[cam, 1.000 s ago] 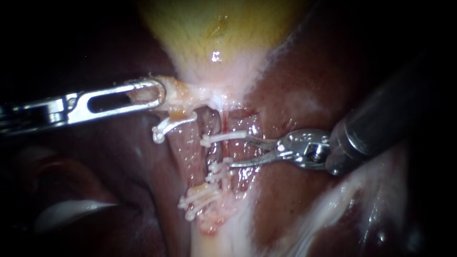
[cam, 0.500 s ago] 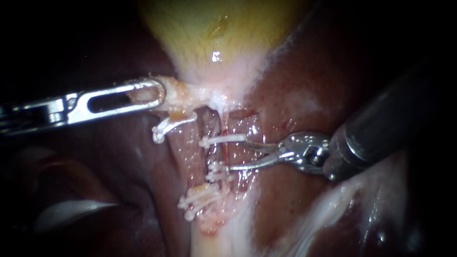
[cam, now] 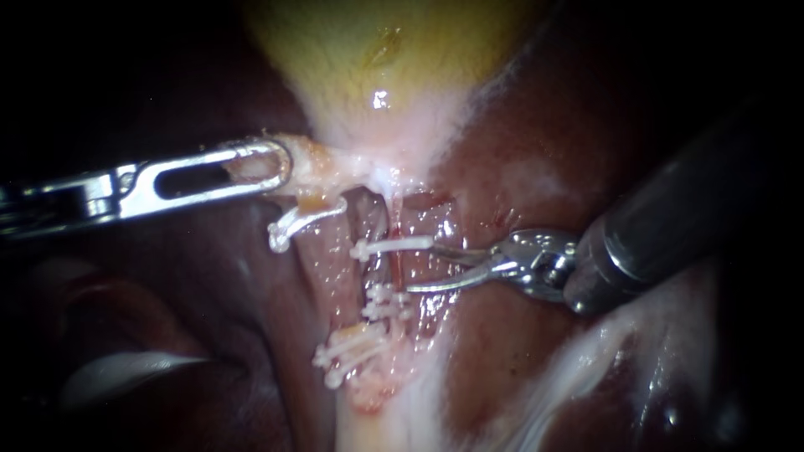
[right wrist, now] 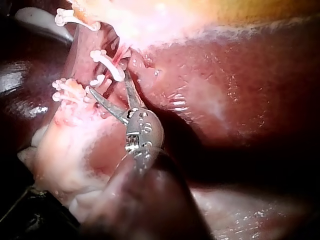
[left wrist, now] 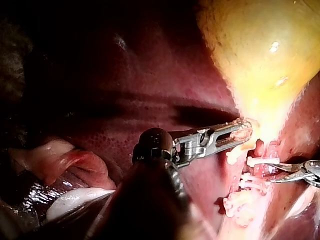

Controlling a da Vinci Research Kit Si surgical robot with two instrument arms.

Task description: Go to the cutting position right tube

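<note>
Right tube (cam: pixel 398 268) runs down from the yellow gallbladder (cam: pixel 377 59) in the middle of the endoscope view, just beside the left tube (cam: pixel 322 259). One white clip (cam: pixel 392 245) crosses it higher up and a pair of clips (cam: pixel 385 303) crosses it lower down, with a bare reddish stretch between them. The right instrument (cam: pixel 423 268) comes in from the right with its two thin blades spread apart and nothing held; their tips lie at the right edge of that bare stretch, the upper blade just under the single clip and the lower blade just above the pair. The left instrument (cam: pixel 276 167) has its jaws clenched on pale tissue at the gallbladder's lower end. Dark red liver (cam: pixel 519 151) lies around both tubes.
</note>
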